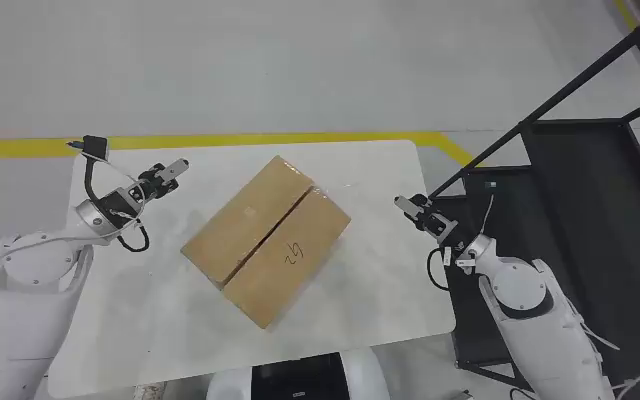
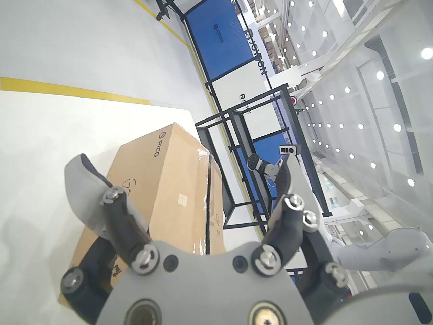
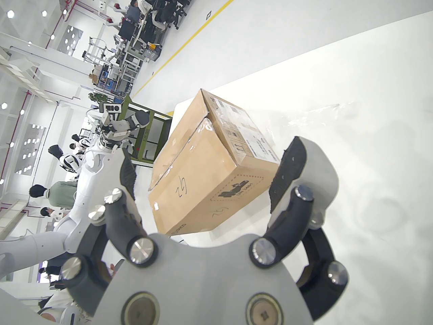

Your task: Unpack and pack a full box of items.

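Observation:
A closed cardboard box (image 1: pixel 267 240) lies at an angle in the middle of the white table (image 1: pixel 380 170), its top flaps taped shut along the centre seam. My left gripper (image 1: pixel 170 176) hangs open over the table's left part, a short way from the box (image 2: pixel 176 184), nothing between its fingers. My right gripper (image 1: pixel 412 208) stands open near the table's right edge, also apart from the box (image 3: pixel 203 170). The left wrist view shows the left gripper (image 2: pixel 182 174) wide open; the right wrist view shows the right gripper (image 3: pixel 209 174) open likewise.
A dark metal rack (image 1: pixel 560 200) stands just off the table's right side, close behind my right arm. A yellow floor line (image 1: pixel 300 142) runs beyond the table's far edge. Bare tabletop surrounds the box on all sides.

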### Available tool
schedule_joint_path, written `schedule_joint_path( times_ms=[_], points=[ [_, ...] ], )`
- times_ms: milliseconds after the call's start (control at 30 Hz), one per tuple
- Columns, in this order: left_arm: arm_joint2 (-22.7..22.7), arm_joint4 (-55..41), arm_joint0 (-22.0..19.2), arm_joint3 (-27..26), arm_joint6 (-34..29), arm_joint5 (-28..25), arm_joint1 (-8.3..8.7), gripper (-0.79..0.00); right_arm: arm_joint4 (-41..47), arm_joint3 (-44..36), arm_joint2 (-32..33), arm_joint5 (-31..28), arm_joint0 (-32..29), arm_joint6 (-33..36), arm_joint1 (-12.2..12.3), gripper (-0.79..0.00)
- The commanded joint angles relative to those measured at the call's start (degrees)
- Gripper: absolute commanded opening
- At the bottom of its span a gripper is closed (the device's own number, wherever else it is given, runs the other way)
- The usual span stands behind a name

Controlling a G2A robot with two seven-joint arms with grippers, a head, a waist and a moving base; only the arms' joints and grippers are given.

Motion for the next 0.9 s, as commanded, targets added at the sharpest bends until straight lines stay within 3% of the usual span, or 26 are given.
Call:
schedule_joint_path(
  times_ms=[0,533,700,867],
  points=[
    [0.0,0.0,0.0,0.0,0.0,0.0,0.00,0.000,0.0,0.0,0.0,0.0,0.0,0.0,0.0,0.000],
    [0.5,1.0,0.4,-0.9,-0.4,0.3,-0.03,0.000,0.0,0.0,0.0,0.0,0.0,0.0,0.0,0.000],
    [0.5,0.6,3.0,-1.7,-4.4,0.5,0.13,0.000,-1.3,-0.1,-0.3,0.1,0.1,0.1,0.0,0.000],
    [-0.6,-0.6,6.1,-2.5,-12.6,0.4,0.72,0.000,-6.3,1.5,-3.6,0.6,1.2,5.6,0.2,0.000]
  ],
)
